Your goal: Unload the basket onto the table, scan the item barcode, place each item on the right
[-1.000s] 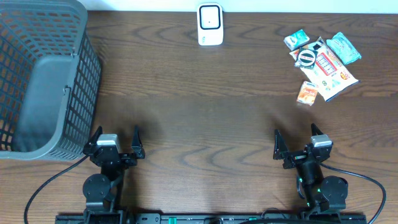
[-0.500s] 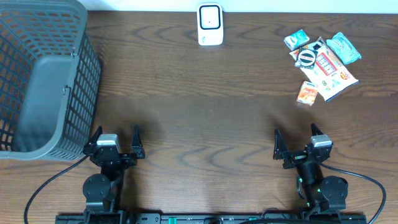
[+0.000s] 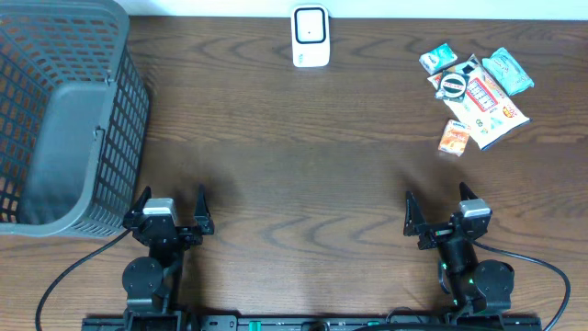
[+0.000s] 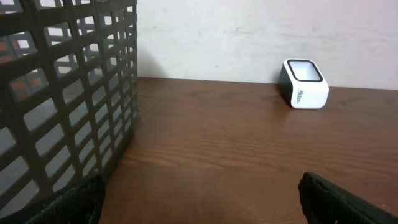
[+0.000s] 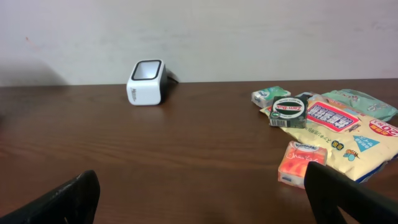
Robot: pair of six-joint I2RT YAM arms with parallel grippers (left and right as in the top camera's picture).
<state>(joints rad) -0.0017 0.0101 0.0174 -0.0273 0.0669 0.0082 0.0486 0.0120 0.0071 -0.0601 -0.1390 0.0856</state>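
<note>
A white barcode scanner stands at the table's far edge, its dark window facing up; it also shows in the left wrist view and the right wrist view. A small pile of items lies at the back right: an orange packet, a large yellow snack bag, a small black-and-white box, and teal packets. My left gripper and right gripper rest open near the front edge, far from the items, holding nothing.
A large grey mesh basket fills the back left and stands close to my left gripper, its wall filling the left of the left wrist view. A pale wall runs behind the table.
</note>
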